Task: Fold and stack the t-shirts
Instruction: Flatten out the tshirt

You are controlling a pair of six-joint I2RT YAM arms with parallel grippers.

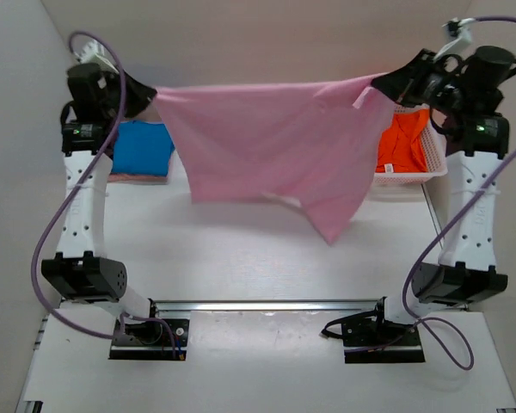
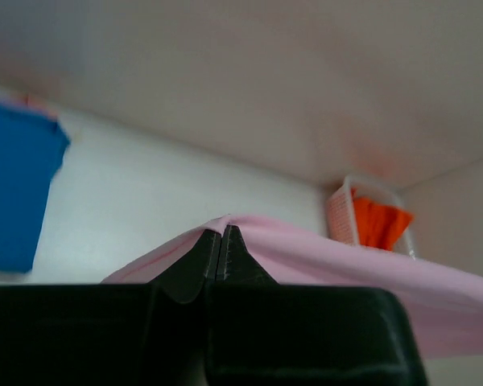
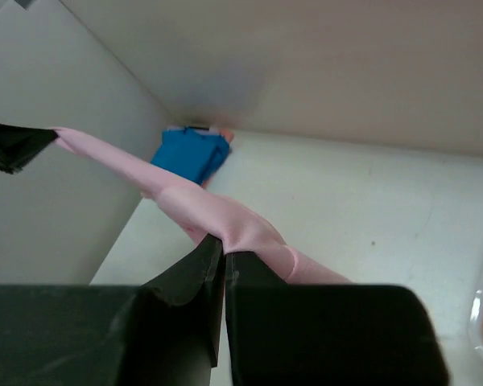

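We hold the pink shirt (image 1: 275,146) stretched wide in the air above the tabletop (image 1: 241,258). Our left tool (image 1: 149,95) and right tool (image 1: 381,84) each pinch a top corner tight. Next, we think, we must lay it down flat, then fold it.

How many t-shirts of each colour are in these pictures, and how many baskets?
Light pink cotton t-shirt: 1
Bright blue cotton t-shirt: 1
Orange cotton t-shirt: 1
White plastic lattice basket: 1
Total: 4
Not counted: pinkish cloth edge under the blue one, unclear.
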